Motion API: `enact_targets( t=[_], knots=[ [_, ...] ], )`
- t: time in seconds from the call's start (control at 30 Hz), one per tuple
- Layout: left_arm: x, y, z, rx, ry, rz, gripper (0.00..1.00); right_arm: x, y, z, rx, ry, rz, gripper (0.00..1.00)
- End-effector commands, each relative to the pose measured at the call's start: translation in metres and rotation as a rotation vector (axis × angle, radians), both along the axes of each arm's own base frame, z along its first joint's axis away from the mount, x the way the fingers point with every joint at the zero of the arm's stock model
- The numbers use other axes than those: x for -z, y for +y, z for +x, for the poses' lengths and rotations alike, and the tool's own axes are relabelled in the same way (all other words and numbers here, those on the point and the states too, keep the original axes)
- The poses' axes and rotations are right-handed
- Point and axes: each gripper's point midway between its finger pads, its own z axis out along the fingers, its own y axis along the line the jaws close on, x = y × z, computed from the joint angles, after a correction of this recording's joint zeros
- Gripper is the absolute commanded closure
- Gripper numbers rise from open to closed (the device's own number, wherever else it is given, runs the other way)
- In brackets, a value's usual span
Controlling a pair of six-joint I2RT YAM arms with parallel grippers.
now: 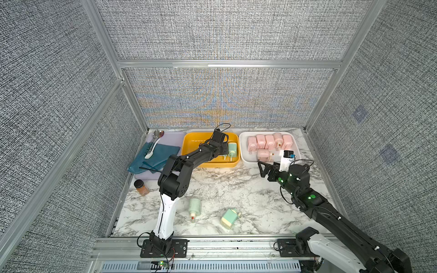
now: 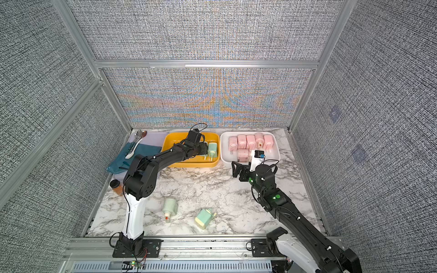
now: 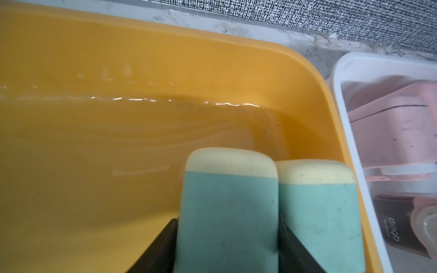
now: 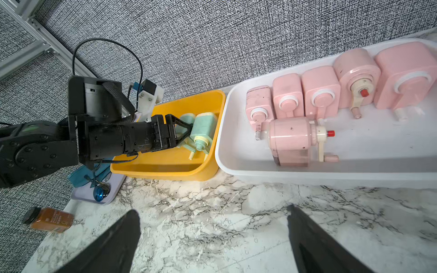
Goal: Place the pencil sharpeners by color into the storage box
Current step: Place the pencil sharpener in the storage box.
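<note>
The left gripper point(image 3: 227, 223) was opening around a green sharpener point(image 3: 228, 186): in the left wrist view its two black fingers point(image 3: 165, 248) lay against both sides of the mint body, and the cream end pointed away from the camera. This sharpener was inside the yellow box point(image 1: 192, 144), in its right part; whether it rested on the floor of the box I could not tell. Just to its right lay a second green sharpener point(image 3: 316, 203), close to the right wall of the box. The yellow box stood at the far edge of the counter point(image 1: 236, 189), and the white box point(image 4: 238, 153) stood just beside it on the right. In the white box a row of five pink sharpeners point(image 4: 320, 87) lined the far side, and a sixth pink sharpener point(image 4: 290, 139) lay on its side just in front of the row. The right gripper point(image 4: 212, 210) was released and empty, with its fingers spread wide above the bare counter, just on the near side of the white box. On the near part of the counter, well apart from both boxes, a third green sharpener point(image 1: 195, 207) lay with its red-tipped crank toward the near edge, and a fourth green sharpener point(image 1: 229, 218) lay askew to its right. A brown spice jar point(image 1: 141, 186) stood at the left edge of the counter.
</note>
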Motion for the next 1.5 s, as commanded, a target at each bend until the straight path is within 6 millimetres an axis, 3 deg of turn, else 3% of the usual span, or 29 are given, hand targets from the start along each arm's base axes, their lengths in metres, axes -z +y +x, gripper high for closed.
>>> enact_targets(
  t=[0.0,0.07,0.17,0.37,0.4,0.43,0.67,0.83,1.2,1.47],
  knots=[
    [0.002,0.000,-0.005,0.013,0.019,0.023,0.34,-0.005,0.002,0.001,-0.007,-0.011,-0.003,0.01],
    [-0.001,0.003,-0.004,0.003,0.013,0.031,0.31,-0.005,0.001,0.000,-0.007,-0.012,-0.003,0.01],
    [-0.007,0.007,-0.004,-0.010,0.003,0.041,0.18,-0.005,0.001,0.001,-0.006,-0.011,-0.004,0.01],
    [-0.020,0.013,-0.002,-0.032,-0.025,0.060,0.11,-0.003,0.003,0.002,-0.008,-0.005,-0.005,0.01],
    [-0.022,0.014,-0.001,-0.034,-0.030,0.061,0.02,-0.003,0.003,0.002,-0.009,-0.004,-0.004,0.01],
    [-0.024,0.014,-0.001,-0.037,-0.035,0.063,0.01,-0.003,0.003,0.002,-0.009,-0.003,-0.004,0.01],
    [-0.028,0.018,0.000,-0.029,-0.055,0.088,0.01,-0.005,0.002,0.005,0.010,-0.005,0.006,0.01],
    [-0.023,0.009,-0.003,0.012,-0.031,0.066,0.01,-0.005,0.002,0.008,0.023,-0.007,0.033,0.01],
    [-0.033,0.024,-0.016,-0.006,-0.016,0.106,0.01,0.006,0.005,0.002,-0.015,-0.068,0.008,0.01],
    [-0.058,0.029,-0.043,0.059,0.003,0.102,0.01,0.031,0.046,-0.013,-0.241,0.009,-0.110,0.01]
  ],
)
